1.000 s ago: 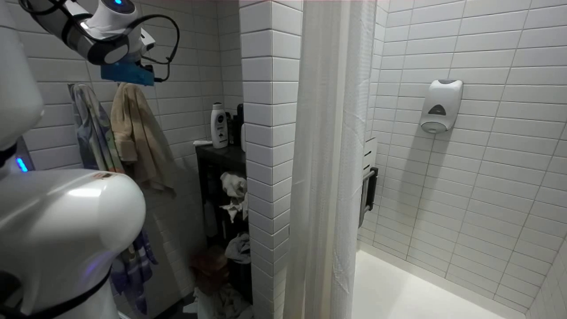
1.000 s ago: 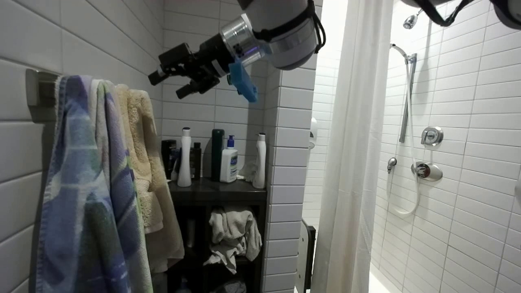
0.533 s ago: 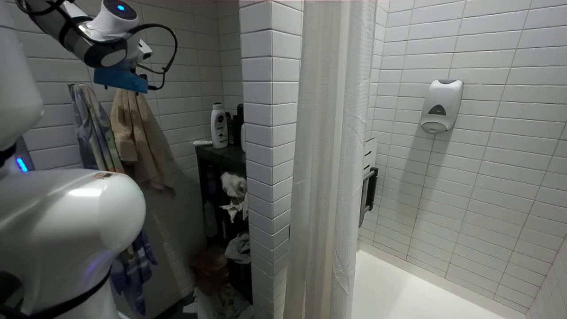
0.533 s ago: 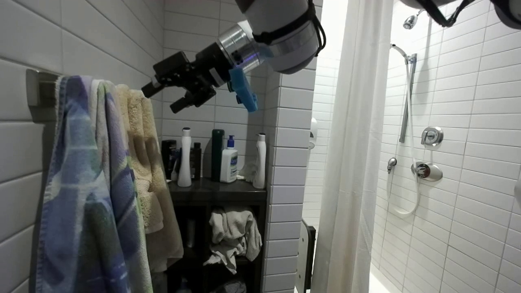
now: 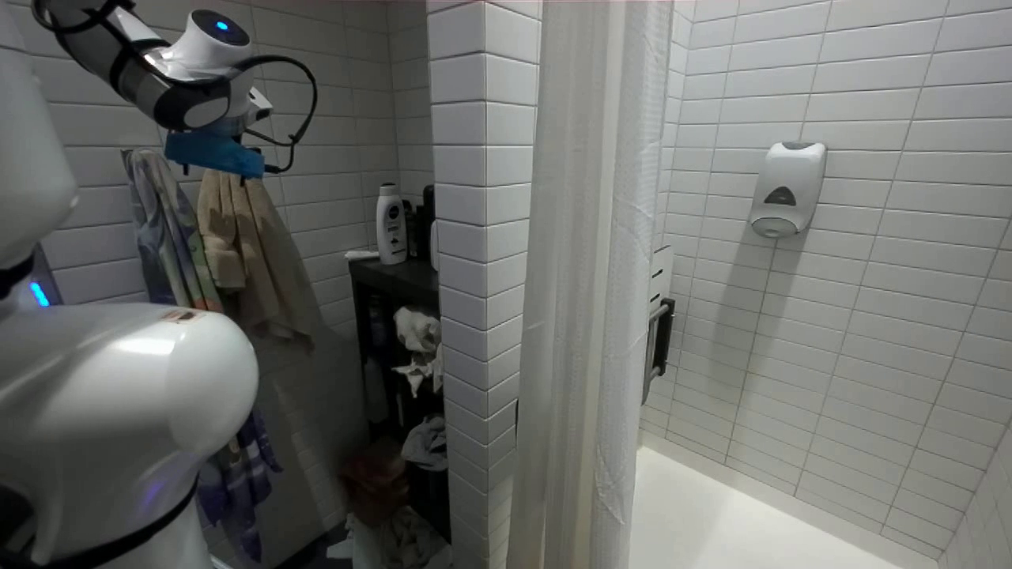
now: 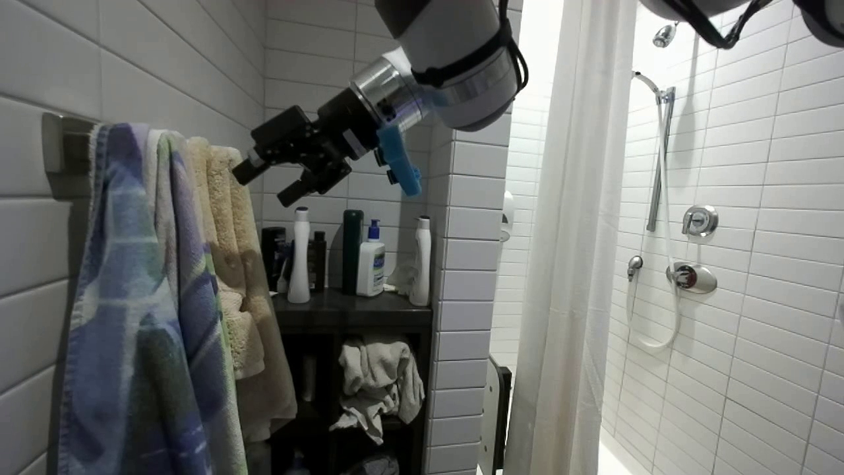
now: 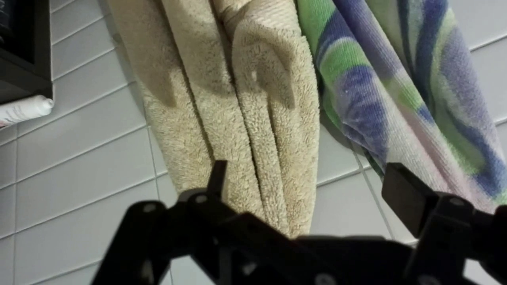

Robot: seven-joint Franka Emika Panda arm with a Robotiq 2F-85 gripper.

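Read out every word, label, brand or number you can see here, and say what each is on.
Nothing is clear enough to quote.
White bottle, round dark emblem and print: too small to read.
Blue-topped pump bottle, label: too blurred to read.
White tube, faint print: too blurred to read.
Robot arm, small reddish marking: too small to tell.

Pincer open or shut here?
Open: the wrist view shows the pincer with its fingers wide apart, and the beige towel hanging ungripped.
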